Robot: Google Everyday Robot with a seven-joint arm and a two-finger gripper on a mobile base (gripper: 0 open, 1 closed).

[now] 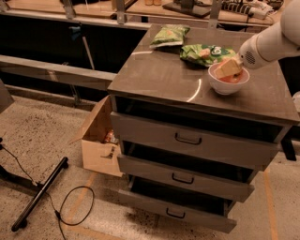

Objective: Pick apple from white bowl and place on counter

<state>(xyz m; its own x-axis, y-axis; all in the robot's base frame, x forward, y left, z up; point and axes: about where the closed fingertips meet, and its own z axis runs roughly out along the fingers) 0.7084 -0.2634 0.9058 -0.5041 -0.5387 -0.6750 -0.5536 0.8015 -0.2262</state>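
Apple [233, 78]: reddish with paler patches, lodged inside white bowl [227, 88], largely covered from above, only a low sliver showing. White bowl: small, round, glossy, upright on right part of worktop [161, 75], set back from front edge. Pincer [228, 68]: tan-coloured, positioned in mouth of bowl, directly over fruit; released or clenched, cannot tell; contact with fruit not discernible. Arm [276, 40]: white, bulky, entering from upper right edge, sloping down and leftward to pincer. Worktop: flat, grey-brown, metallic sheen, pale curved reflection just left of bowl. Snack bag, nearer [206, 53]: green, crinkled, lying flat just behind and left of bowl. Snack bag, farther [169, 35]: green, lying flat toward rear of worktop, apart from first bag. Drawers [187, 140]: three, stacked below worktop, each with dark handle, each standing partly out, lowest projecting most. Cardboard box [98, 145]: open-topped, flap raised, on floor just beside left side of cabinet, small coloured contents not identifiable. Cable [70, 208]: black, looped on speckled floor at lower left. Stand leg [40, 194]: black bar, lying diagonally on floor beside cable. Pale wooden tabletops [93, 5]: along top edge, behind cabinet.
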